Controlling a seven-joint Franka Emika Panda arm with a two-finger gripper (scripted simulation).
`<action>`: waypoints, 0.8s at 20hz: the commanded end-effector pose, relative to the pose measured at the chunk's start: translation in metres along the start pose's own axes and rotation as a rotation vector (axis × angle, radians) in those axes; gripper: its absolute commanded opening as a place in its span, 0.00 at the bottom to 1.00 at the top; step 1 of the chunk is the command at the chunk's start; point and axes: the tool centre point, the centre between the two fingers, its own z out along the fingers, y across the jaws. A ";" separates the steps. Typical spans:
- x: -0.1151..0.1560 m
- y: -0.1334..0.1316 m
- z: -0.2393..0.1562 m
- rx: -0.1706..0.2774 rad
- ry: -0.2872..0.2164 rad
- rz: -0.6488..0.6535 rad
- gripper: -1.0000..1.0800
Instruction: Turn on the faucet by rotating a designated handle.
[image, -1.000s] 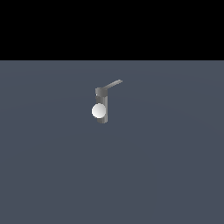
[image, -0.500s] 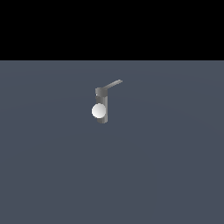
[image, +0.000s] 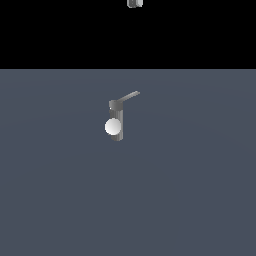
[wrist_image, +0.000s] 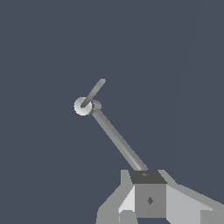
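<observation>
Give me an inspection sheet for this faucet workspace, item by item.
Surface: flat, plain blue-grey floor, black band behind it.
Faucet: dark grey post standing upright, white ball on its front.
Handle: thin grey lever sticking out from the top cap toward the exterior view's right, nothing touching it.
Clutter: nothing seen.
Pincer: only a small grey piece shows at the exterior view's top edge, well above the faucet; whether it is open or shut cannot be told.
Cables: nothing seen.
Surroundings: nothing seen beyond floor and black backdrop.
</observation>
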 end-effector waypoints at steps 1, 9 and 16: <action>0.016 -0.010 0.015 -0.001 0.000 0.073 0.00; 0.065 -0.039 0.073 -0.014 0.006 0.299 0.00; 0.103 -0.059 0.131 -0.029 0.024 0.492 0.00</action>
